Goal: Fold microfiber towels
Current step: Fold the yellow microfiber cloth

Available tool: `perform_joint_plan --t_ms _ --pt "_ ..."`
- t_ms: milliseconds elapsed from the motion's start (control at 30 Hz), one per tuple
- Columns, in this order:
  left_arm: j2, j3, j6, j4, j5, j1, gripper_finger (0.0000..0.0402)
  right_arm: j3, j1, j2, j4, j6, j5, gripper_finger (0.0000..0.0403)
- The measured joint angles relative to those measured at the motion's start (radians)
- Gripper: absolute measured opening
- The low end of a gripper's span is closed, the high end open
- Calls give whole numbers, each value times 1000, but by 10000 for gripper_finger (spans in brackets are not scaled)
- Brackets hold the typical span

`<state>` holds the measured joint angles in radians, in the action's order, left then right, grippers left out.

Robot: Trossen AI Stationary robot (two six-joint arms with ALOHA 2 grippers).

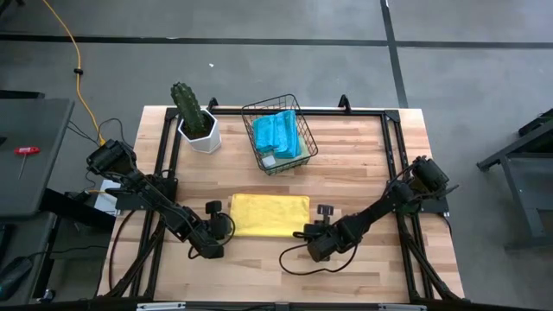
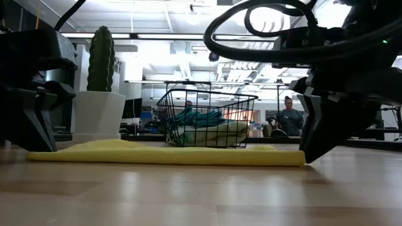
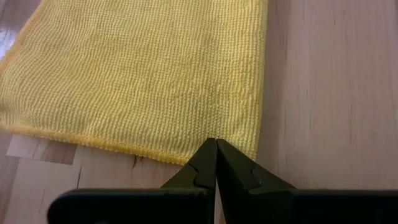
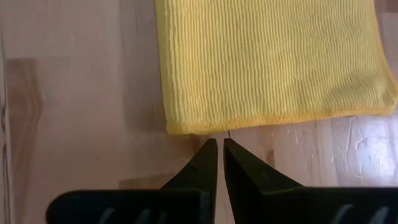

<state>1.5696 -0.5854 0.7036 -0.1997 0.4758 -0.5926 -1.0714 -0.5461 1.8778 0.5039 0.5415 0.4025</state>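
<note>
At the yellow towel (image 1: 269,214), my left gripper (image 3: 216,163) and right gripper (image 4: 219,163) sat pressed together, empty; grabbing one layer only could undo the fold.

A: How is the light?
B: Even and soft from above; bright ceiling lights (image 2: 188,16) wash out the room in the low view.
A: Any blur or glare?
B: The near worktop (image 2: 188,194) is blurred; dark arms are silhouetted.
</note>
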Motion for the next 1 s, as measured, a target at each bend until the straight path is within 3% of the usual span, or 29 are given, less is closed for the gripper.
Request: perform_joint_plan --t_ms 433,700,1000 --pt "0 0 -1 1 3 0 0 -1 -49 -2 59 67 61 20" --pt "1 -40 -84 -12 -5 0 0 -2 -63 -2 57 90 73 20" --pt "1 -181 -97 -224 1 -13 0 -3 -63 -3 57 89 75 20"
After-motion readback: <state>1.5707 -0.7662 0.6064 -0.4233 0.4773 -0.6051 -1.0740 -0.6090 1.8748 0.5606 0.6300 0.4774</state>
